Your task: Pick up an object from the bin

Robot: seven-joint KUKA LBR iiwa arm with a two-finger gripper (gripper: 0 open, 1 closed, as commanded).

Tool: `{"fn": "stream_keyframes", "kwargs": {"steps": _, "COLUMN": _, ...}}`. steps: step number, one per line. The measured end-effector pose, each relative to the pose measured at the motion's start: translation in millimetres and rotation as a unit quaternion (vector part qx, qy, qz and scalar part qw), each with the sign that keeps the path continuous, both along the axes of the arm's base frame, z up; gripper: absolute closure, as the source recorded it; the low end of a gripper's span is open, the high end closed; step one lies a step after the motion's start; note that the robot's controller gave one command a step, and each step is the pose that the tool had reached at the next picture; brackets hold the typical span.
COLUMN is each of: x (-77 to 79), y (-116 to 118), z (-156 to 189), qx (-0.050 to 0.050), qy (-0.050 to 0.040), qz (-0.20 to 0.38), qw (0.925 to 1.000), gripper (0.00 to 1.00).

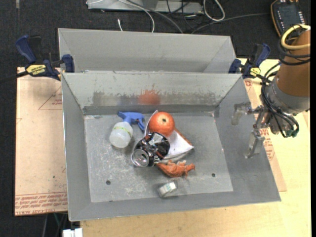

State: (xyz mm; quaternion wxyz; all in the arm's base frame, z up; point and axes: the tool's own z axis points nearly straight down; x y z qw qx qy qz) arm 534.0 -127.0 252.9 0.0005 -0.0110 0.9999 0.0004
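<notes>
My gripper (pixel 245 134) hangs over the bin's right sloping wall, open, with nothing between its fingers. It is well to the right of the loose things. Nearest to it lie a white card (pixel 182 143) and an orange toy creature (pixel 176 168) on the bin floor. A red apple (pixel 161 123) sits just behind them, near the middle of the bin. A crushed black can (pixel 148 152) lies against the apple's front left.
A white bottle (pixel 120 134) with a blue spray head (pixel 132 117) lies left of the apple. A small grey-green block (pixel 168 188) rests near the front edge. The arm, with its cables, stands outside the bin at the right.
</notes>
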Motion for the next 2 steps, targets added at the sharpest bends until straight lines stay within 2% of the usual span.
{"fn": "stream_keyframes", "kwargs": {"steps": 1, "x": -2.4, "y": 6.6, "z": -30.9, "qx": 0.001, "qy": 0.0035, "qz": -0.004, "qw": 1.0000, "gripper": 0.00}}
{"fn": "stream_keyframes", "kwargs": {"steps": 2, "x": -3.1, "y": 0.1, "z": 24.8, "qx": -0.002, "qy": -0.0084, "qz": -0.008, "qw": 0.9999, "gripper": 0.00}}
